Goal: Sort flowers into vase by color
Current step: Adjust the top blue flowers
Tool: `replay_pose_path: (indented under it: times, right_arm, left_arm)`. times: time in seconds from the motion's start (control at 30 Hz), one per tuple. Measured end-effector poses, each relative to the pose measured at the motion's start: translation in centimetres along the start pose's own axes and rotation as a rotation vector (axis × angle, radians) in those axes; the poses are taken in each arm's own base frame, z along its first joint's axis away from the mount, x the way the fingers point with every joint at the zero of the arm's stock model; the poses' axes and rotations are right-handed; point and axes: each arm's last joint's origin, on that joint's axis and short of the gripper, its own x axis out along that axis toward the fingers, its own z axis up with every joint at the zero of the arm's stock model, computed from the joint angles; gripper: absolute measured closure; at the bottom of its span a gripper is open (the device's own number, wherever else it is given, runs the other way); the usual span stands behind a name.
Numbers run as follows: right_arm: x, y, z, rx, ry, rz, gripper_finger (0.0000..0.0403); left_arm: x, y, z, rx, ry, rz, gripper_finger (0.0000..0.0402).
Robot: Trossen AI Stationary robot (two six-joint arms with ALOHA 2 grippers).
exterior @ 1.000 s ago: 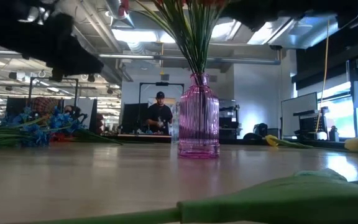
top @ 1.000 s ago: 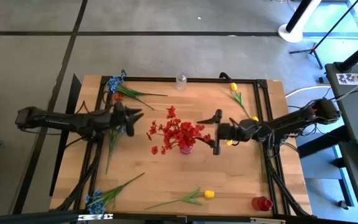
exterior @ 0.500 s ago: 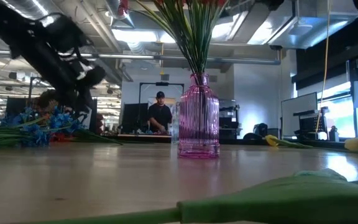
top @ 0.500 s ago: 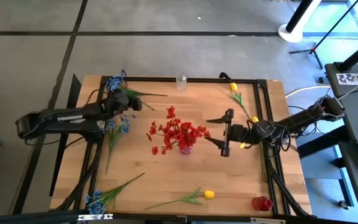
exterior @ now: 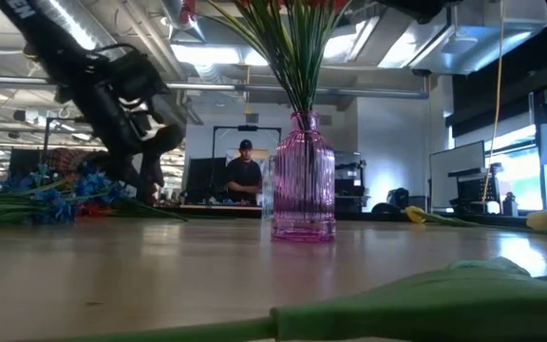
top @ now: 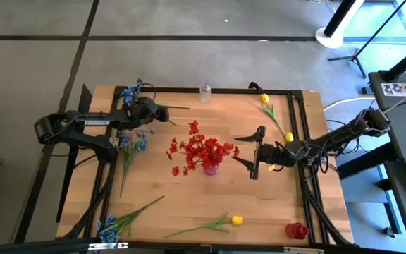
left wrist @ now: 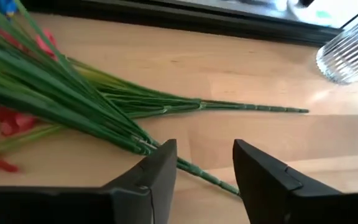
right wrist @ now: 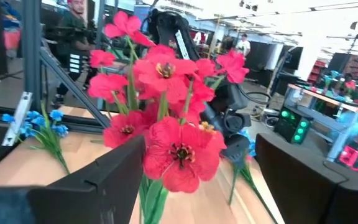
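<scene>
Two dark arms work above the wooden table. The left gripper, fingers parted, hovers over thin green stems near the back edge. The right gripper, spread wide, faces red sprays in the ribbed pink glass vase.

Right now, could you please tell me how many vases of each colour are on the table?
Pink vase: 1
Clear vase: 1
Red vase: 1
Total: 3
</scene>
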Motion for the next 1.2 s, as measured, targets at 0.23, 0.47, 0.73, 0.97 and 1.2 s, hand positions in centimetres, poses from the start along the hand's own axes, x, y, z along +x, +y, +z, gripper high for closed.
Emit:
replay_pose_path:
  times: [0.23, 0.47, 0.73, 0.97, 1.2]
  right_arm:
    - [0.0, 0.0, -0.3, -0.017, 0.036, -0.025, 0.0100]
    - [0.0, 0.0, -0.5, -0.025, 0.057, -0.045, 0.0100]
    - [-0.1, 0.1, -1.0, -0.005, 0.103, -0.036, 0.0100]
    - [-0.1, 0.0, -1.0, -0.004, 0.109, -0.069, 0.0100]
    - [0.0, -0.1, -0.9, 0.018, 0.094, -0.075, 0.0100]
  left_arm:
    - [0.4, -1.8, 1.8, 0.069, 0.087, 0.088, 0.0245]
    - [1.7, -3.9, 4.8, 0.484, 0.279, 0.002, 0.0246]
    - [3.4, -3.4, 4.4, 1.180, 0.460, -0.054, 0.0259]
    - [5.3, -3.0, 3.1, 1.367, 0.550, -0.034, 0.0264]
    - [6.6, -2.8, 2.4, 1.400, 0.576, 0.013, 0.0275]
